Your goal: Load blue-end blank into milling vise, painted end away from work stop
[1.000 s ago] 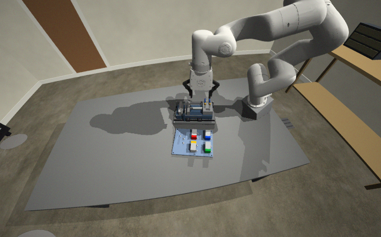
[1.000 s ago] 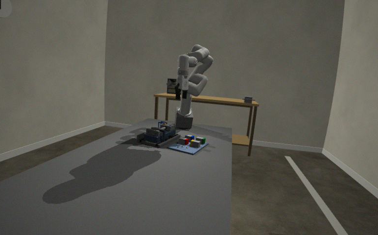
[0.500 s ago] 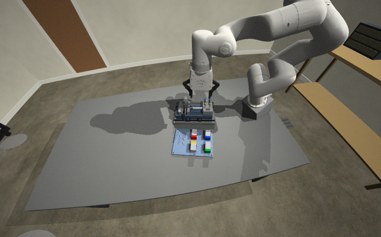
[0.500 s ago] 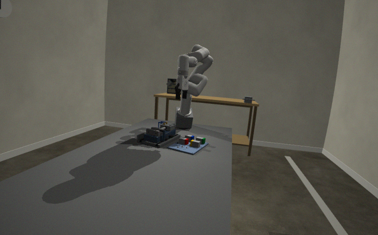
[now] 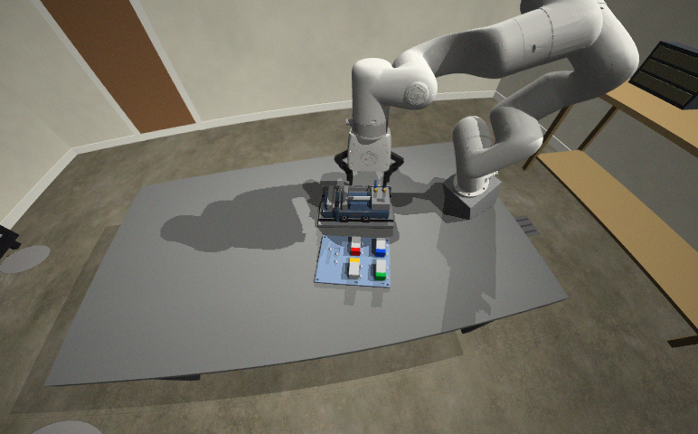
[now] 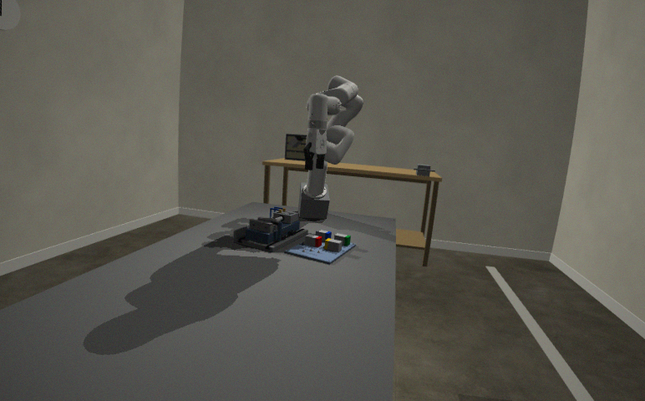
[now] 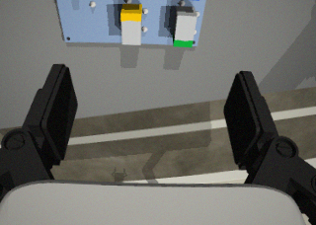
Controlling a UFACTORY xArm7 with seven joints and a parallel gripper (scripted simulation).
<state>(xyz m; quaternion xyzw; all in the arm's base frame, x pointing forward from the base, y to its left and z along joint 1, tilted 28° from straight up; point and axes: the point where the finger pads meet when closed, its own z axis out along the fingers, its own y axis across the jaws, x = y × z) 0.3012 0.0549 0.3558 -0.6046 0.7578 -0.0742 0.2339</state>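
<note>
The milling vise (image 5: 355, 205) stands just behind the plate, with nothing between its jaws. My gripper (image 5: 369, 169) hangs high above the plate, open and empty; its two fingers frame the wrist view (image 7: 154, 113).
Three other blanks lie on the infeed plate: red end (image 5: 355, 248), yellow end (image 5: 353, 266), green end (image 5: 380, 268). The arm's base (image 5: 470, 196) stands to the right of the vise. A wooden bench (image 5: 659, 161) stands beyond the table.
</note>
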